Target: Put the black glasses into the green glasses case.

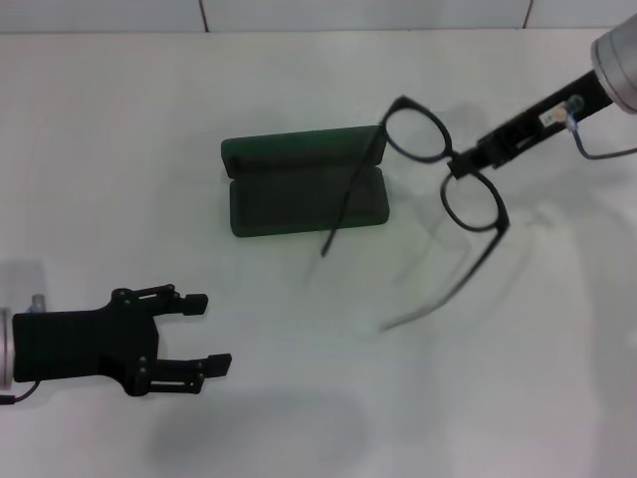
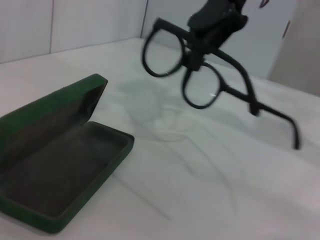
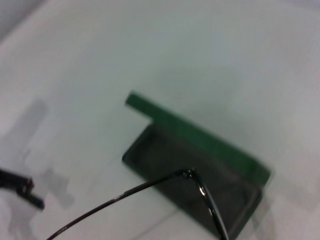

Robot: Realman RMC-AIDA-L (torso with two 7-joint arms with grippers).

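Note:
The green glasses case point(image 1: 304, 185) lies open on the white table, lid raised at its far side, dark lining showing; it also shows in the left wrist view point(image 2: 55, 165) and the right wrist view point(image 3: 200, 170). My right gripper point(image 1: 460, 164) is shut on the bridge of the black glasses point(image 1: 413, 129) and holds them in the air just right of the case, temple arms unfolded, one arm hanging over the case. The glasses show in the left wrist view point(image 2: 200, 82) and one temple arm in the right wrist view point(image 3: 130, 192). My left gripper point(image 1: 207, 333) is open and empty at the front left.
The white table point(image 1: 119, 119) spreads all around the case. A tiled wall edge point(image 1: 204, 15) runs along the far side. My left gripper also shows far off in the right wrist view point(image 3: 22, 187).

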